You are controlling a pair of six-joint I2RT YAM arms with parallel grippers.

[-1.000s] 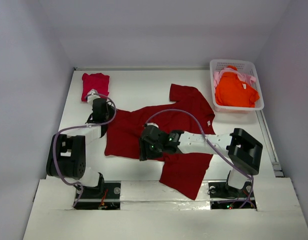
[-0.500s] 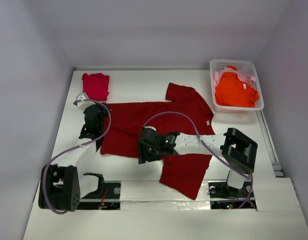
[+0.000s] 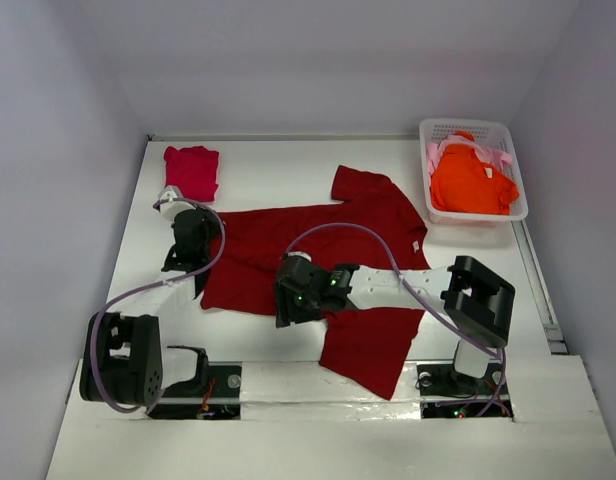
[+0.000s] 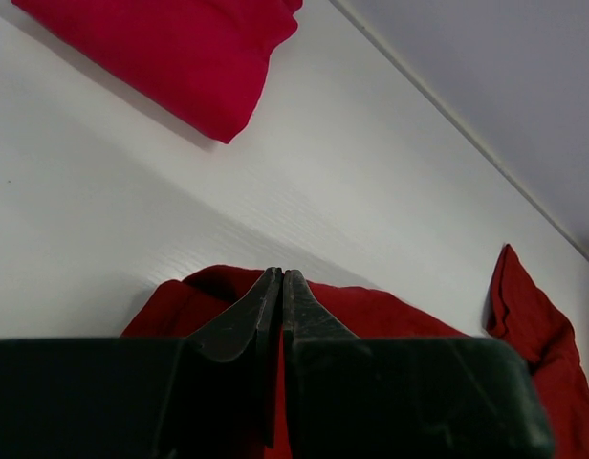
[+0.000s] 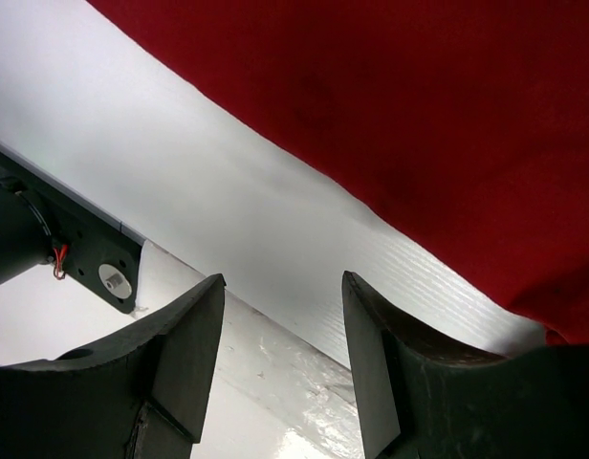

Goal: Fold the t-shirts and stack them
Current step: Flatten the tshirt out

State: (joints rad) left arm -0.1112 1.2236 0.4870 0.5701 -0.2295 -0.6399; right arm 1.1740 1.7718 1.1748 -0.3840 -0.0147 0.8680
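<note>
While the dark red t-shirt (image 3: 253, 255) lies spread on the bench (image 3: 288, 170), long axis left-right, left pincer (image 4: 282, 275) looks clamped shut on its left edge; right pincer (image 5: 283, 287), jaws apart, empty, hovers over its near hem.

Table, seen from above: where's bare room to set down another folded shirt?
Widest bare table: the far strip between the folded crimson-pink shirt and the basket. A smaller patch: on the near side of the basket, right of the dark red shirt. Crowded: the middle, under that shirt.
</note>
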